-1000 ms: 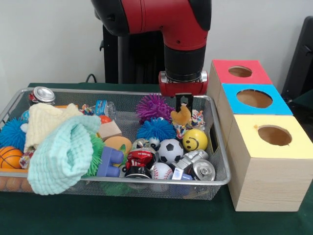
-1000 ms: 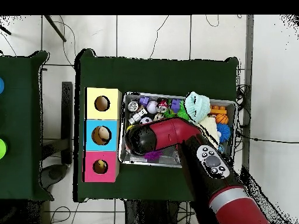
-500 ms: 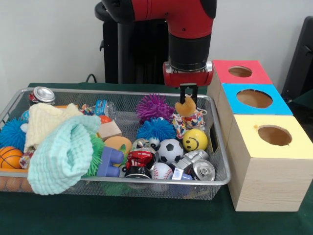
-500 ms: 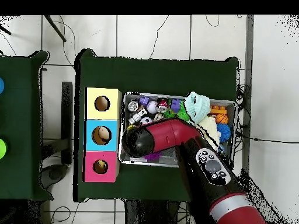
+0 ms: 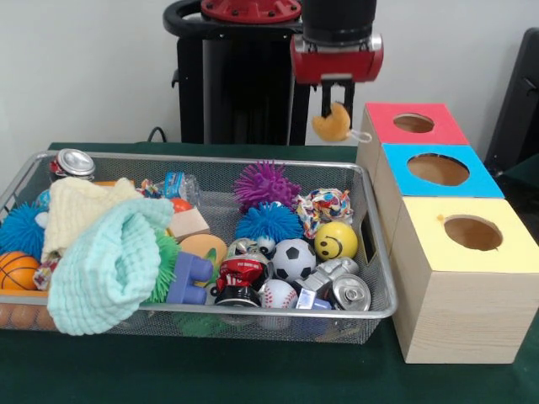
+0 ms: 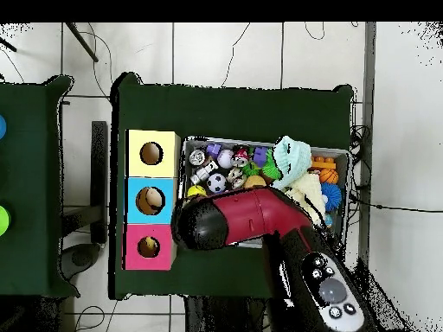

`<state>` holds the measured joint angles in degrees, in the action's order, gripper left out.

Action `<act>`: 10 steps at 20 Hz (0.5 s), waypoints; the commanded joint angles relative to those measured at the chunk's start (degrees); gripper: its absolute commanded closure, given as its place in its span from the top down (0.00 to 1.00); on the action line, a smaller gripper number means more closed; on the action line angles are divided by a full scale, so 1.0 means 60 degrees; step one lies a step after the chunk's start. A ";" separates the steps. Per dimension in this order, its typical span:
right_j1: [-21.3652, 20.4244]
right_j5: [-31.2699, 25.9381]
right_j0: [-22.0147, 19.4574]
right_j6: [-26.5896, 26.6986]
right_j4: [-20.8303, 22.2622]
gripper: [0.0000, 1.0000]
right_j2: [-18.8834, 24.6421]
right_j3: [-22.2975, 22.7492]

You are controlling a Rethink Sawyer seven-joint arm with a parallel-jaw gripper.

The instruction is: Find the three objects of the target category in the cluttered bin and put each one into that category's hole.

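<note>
Pincer [image 5: 335,101] hangs high above the far right corner of the wire mesh bin [image 5: 378,313], pressed onto a small orange-yellow plush toy [image 5: 333,124] that dangles clear of the bin, with a pale loop or tag sticking out on its right side. Toy is just left of the red box [image 5: 383,120], roughly level with its top; can't tell whether it touches the box. In the overhead view the red arm [image 6: 251,221] covers the pincer and toy; its end sits over the bin edge next to the pink-red box [image 6: 149,247].

Three wooden boxes in a row on the green counter [image 5: 253,370], each with a round hole on top: red, blue [image 5: 438,172], yellow [image 5: 468,236]. They sit just beside the bin's right side.

Bin is full: purple spiky ball [image 5: 264,183], blue spiky ball [image 5: 268,222], smiley ball [image 5: 335,240], soccer ball [image 5: 293,257], baseball [image 5: 277,294], knotted rope toy [image 5: 327,203], crushed can [image 5: 349,291], mint cloth [image 5: 109,261] over cream cloth [image 5: 77,210], small basketball [image 5: 17,271] at left, another can [image 5: 72,163] at far left corner.
</note>
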<state>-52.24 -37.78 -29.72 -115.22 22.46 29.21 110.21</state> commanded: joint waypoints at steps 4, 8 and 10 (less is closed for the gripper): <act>-0.2585 -0.1496 -0.0512 0.1312 -0.1361 0.00 0.0587 0.2242; -0.3014 -0.1002 -0.0348 0.0868 -0.1518 0.00 0.0414 0.2952; -0.3103 -0.0625 -0.0289 0.0646 -0.1683 0.00 0.0402 0.3366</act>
<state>-66.32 -40.21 -31.31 -115.22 15.18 30.18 119.91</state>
